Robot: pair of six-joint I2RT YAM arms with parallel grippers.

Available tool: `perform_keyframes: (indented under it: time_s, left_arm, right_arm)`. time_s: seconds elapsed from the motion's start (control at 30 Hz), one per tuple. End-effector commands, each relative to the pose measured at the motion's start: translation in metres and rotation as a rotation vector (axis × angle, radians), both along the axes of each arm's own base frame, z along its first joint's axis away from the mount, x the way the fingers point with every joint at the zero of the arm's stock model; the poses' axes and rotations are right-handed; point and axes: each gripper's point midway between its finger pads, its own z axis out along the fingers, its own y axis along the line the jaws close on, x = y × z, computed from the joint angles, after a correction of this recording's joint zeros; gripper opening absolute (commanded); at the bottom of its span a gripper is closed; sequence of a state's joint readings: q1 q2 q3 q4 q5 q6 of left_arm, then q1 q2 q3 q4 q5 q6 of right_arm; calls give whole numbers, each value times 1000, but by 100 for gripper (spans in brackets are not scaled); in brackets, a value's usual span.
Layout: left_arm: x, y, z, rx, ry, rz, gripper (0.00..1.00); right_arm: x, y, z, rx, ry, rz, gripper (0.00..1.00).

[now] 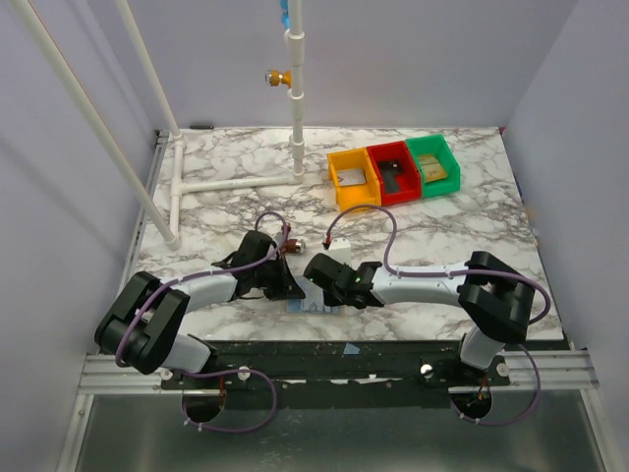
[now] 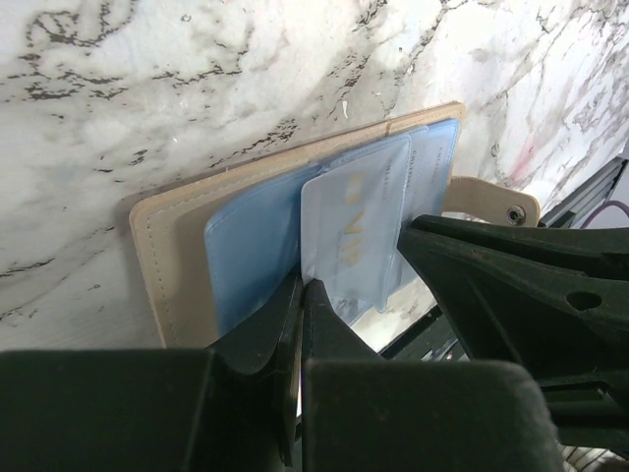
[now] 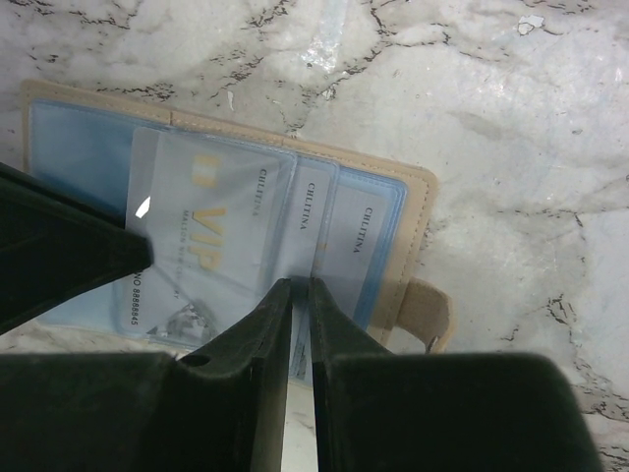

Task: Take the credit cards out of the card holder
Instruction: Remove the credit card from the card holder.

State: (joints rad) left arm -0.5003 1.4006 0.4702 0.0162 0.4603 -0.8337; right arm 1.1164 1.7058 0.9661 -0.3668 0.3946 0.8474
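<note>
The card holder point(image 1: 313, 307) lies open near the table's front edge. It is beige with blue clear pockets point(image 2: 167, 256) point(image 3: 418, 202) and a snap tab point(image 3: 428, 315). A pale VIP card point(image 2: 349, 236) point(image 3: 211, 246) sticks partway out of its pocket. My left gripper point(image 1: 292, 289) point(image 2: 303, 287) is shut on that card's near corner. My right gripper point(image 1: 321, 282) point(image 3: 302, 285) is closed to a thin slit over the near edge of the holder's pockets. Further cards labelled CHILITINA point(image 3: 307, 211) sit in the pockets.
Yellow point(image 1: 353, 179), red point(image 1: 393, 172) and green point(image 1: 433, 164) bins stand in a row at the back right, each with something flat inside. A white pipe frame point(image 1: 236, 184) stands at the back left. The table's front edge point(image 1: 393, 339) is just in front of the holder.
</note>
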Motion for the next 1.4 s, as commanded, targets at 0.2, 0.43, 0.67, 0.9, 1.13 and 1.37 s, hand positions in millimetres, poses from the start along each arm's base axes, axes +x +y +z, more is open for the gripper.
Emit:
perform_keyframes:
  time_s: [0.2,0.43,0.67,0.9,1.13,1.37]
  left_arm:
    - [-11,34,-31,130,22,38,6]
    - [-14,28,-32,82,22,36,11]
    - [-15,26,-32,64,30,42,16]
    - [-16,25,-32,45,37,48,17]
    - [-19,24,-34,22,55,60,17]
    - [-19,24,-34,-7,64,74,11]
  right_arm:
    - [-29,-81,-52,-298,151,-14,16]
    - [-28,-78,-51,-291,150,-10,16]
    - [-27,-76,-47,-278,145,-13,16]
    - [-26,-76,-45,-274,138,-17,16]
    - [-25,-78,-44,-274,135,-21,16]
    - [-25,-79,-44,-275,136,-23,15]
